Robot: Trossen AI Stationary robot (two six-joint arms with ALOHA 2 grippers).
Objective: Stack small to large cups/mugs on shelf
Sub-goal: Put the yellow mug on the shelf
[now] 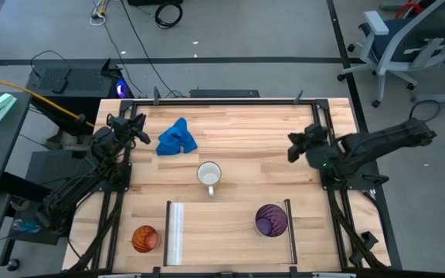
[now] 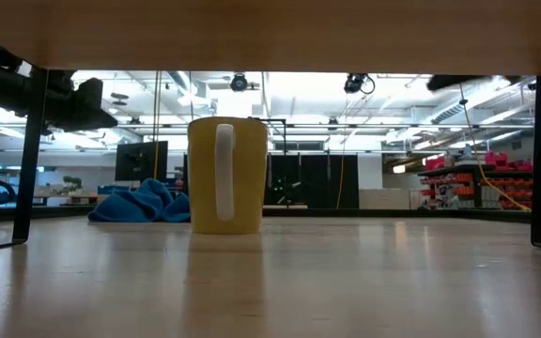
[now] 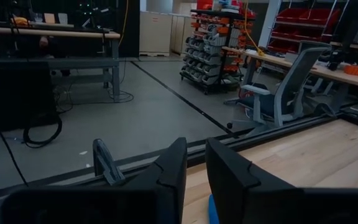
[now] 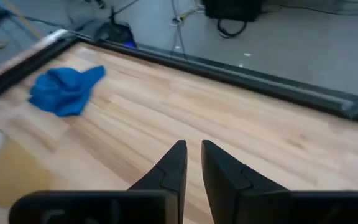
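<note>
Left end effector (image 1: 140, 133) slightly open, empty, at the surface's (image 1: 246, 123) left edge, blue cloth (image 1: 177, 138) just beside it. Right end effector (image 1: 294, 147) fingers nearly together, empty, at right edge. Yellow mug (image 1: 208, 176) mid-surface between them, upright. Shelf (image 1: 230, 228) near front edge: purple tumbler (image 1: 270, 220) on it, orange cup (image 1: 145, 239) just off its silver-rail end.

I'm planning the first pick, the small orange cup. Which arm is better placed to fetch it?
Probably the left. The orange cup stands at the table's near left corner, outside the shelf, on the left gripper's side. The right gripper waits across the table.
</note>
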